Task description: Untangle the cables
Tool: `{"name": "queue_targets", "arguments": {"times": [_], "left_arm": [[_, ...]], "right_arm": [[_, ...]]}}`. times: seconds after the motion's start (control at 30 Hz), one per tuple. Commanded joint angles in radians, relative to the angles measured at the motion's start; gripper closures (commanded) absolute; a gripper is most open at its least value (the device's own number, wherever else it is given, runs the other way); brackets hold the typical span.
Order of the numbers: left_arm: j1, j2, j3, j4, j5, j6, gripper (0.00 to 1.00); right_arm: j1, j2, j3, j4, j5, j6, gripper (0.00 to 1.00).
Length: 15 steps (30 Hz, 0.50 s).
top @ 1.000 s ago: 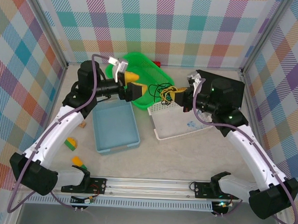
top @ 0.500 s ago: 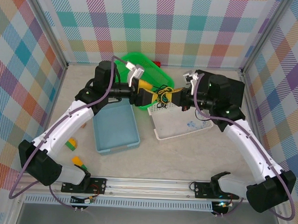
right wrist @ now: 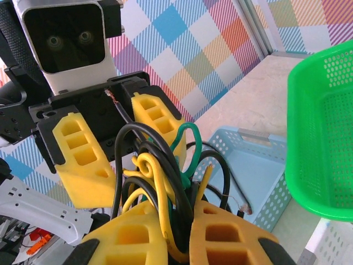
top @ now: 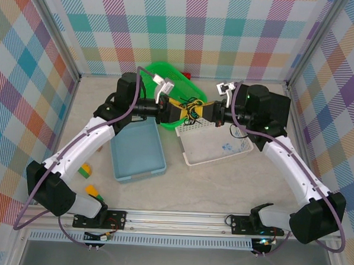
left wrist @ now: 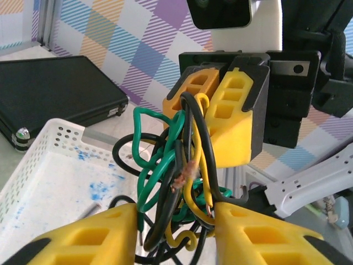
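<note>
Right now the left gripper (left wrist: 174, 215) has its jaws half-spread around the cables (left wrist: 176, 176); can't tell if they bite. Cables hang knotted between both jaw pairs. Beyond them, the right gripper (left wrist: 212, 96) pinches their far end.

From overhead, the cables (top: 194, 111) are showing as a knot too small for separating strands. In the left wrist view the left gripper's (left wrist: 175, 214) fingers (left wrist: 259, 238) are running off the bottom edge, leaving their hold on the strands undeterminable. In the right wrist view the right edge is cutting off the green basket (right wrist: 325, 127).
</note>
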Motion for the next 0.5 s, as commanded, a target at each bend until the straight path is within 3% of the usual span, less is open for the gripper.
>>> {"name": "queue_targets", "arguments": {"times": [0.0,0.13,0.2,0.27,0.37,0.47], "left_arm": [[-0.01,-0.011,-0.035,0.068,0.02,-0.018,0.67],[-0.01,-0.013,-0.053,0.123,0.035,-0.059,0.7],[-0.01,-0.019,-0.062,0.14,0.031,-0.072,0.57],[-0.011,-0.024,-0.071,0.152,0.03,-0.074,0.52],[-0.011,-0.029,-0.077,0.17,0.036,-0.09,0.53],[-0.01,-0.023,-0.088,0.21,0.057,-0.122,0.66]], "right_arm": [[0.006,0.001,0.019,0.083,-0.072,0.031,1.0],[0.005,0.008,0.006,0.111,-0.071,0.059,1.0],[0.003,0.013,-0.003,0.137,-0.075,0.082,1.0],[0.001,0.019,-0.008,0.156,-0.088,0.101,1.0],[0.001,0.032,-0.012,0.182,-0.122,0.121,1.0],[0.002,0.04,-0.014,0.194,-0.143,0.133,1.0]]}}
